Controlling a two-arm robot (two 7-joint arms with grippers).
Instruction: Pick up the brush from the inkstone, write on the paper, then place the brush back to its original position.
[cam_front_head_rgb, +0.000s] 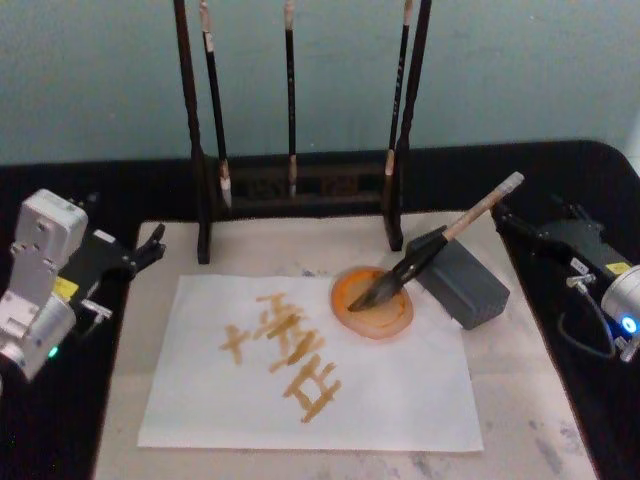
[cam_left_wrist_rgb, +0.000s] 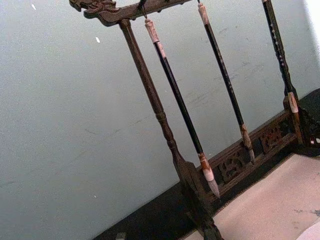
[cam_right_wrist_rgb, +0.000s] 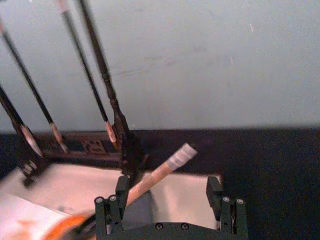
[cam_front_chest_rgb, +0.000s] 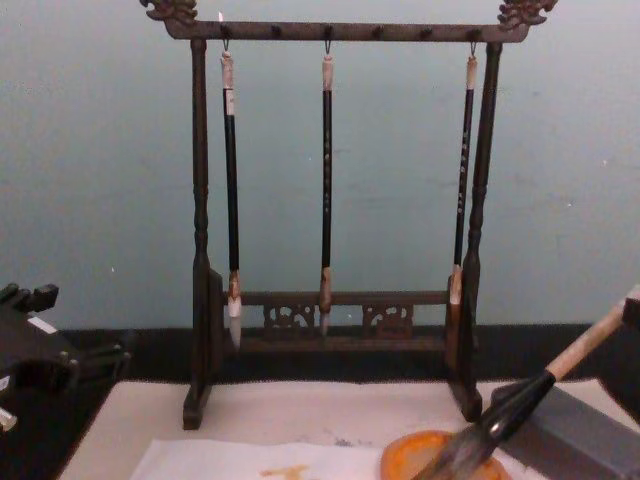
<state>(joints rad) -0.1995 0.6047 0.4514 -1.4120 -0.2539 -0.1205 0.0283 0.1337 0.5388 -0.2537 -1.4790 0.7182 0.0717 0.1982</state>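
The brush (cam_front_head_rgb: 470, 215) lies slanted, its dark bristles resting in the round orange inkstone (cam_front_head_rgb: 345, 300) and its pale handle propped on a grey block (cam_front_head_rgb: 470, 285). The white paper (cam_front_head_rgb: 400, 400) lies in front of the inkstone and carries orange-yellow strokes. My right gripper (cam_front_head_rgb: 503, 218) is open just right of the handle's top end. In the right wrist view the handle (cam_right_wrist_rgb: 160, 172) runs between the spread fingers, close to one finger (cam_right_wrist_rgb: 121, 189) and not clamped. My left gripper (cam_front_head_rgb: 153, 243) is open at the mat's left edge, away from the brush.
A dark wooden brush stand (cam_front_head_rgb: 290, 185) with three slim hanging brushes stands behind the paper. The beige felt mat (cam_front_head_rgb: 520, 400) lies under everything on a black table. The chest view shows the stand (cam_front_chest_rgb: 325, 300), the inkstone (cam_front_chest_rgb: 410, 455) and the brush (cam_front_chest_rgb: 580, 350).
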